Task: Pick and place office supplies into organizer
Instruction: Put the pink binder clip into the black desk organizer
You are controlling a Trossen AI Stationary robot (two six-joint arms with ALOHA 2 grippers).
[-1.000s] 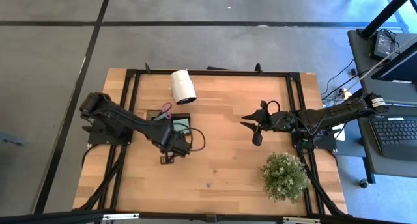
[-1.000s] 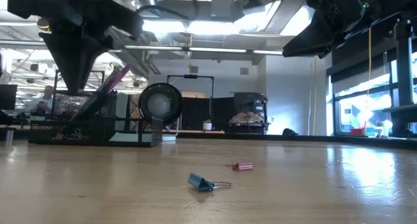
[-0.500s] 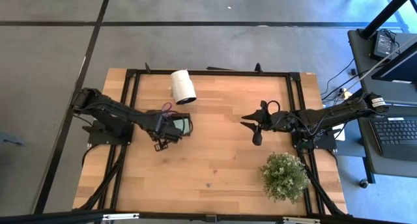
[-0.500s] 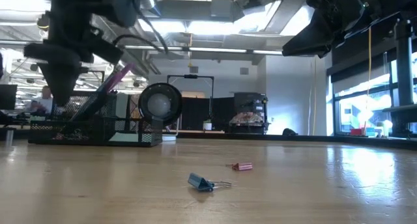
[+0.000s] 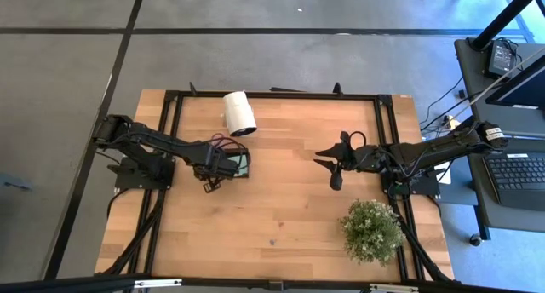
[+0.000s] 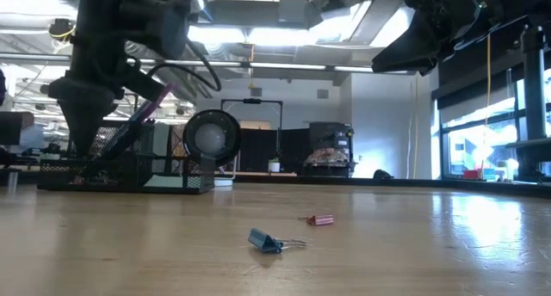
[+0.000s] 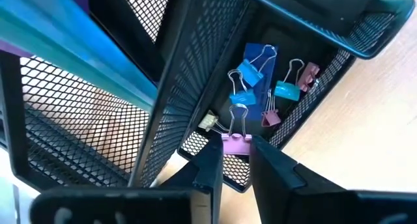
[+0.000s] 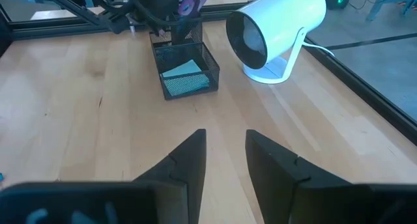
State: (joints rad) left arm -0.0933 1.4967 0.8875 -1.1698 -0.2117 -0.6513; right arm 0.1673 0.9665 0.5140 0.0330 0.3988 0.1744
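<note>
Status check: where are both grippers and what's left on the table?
Left gripper over organizer, holding pink binder clip. Right gripper hovering mid-table, empty. Blue clip and red clip on table.

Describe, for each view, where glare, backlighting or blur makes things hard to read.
Low view: bright ceiling lights and windows backlight both arms into silhouettes; window glare streaks the table; the near blue clip looks soft. Left wrist view: the close teal bar is blurred, the clips in the organizer sharp. High view: even light, faint shadows.
</note>
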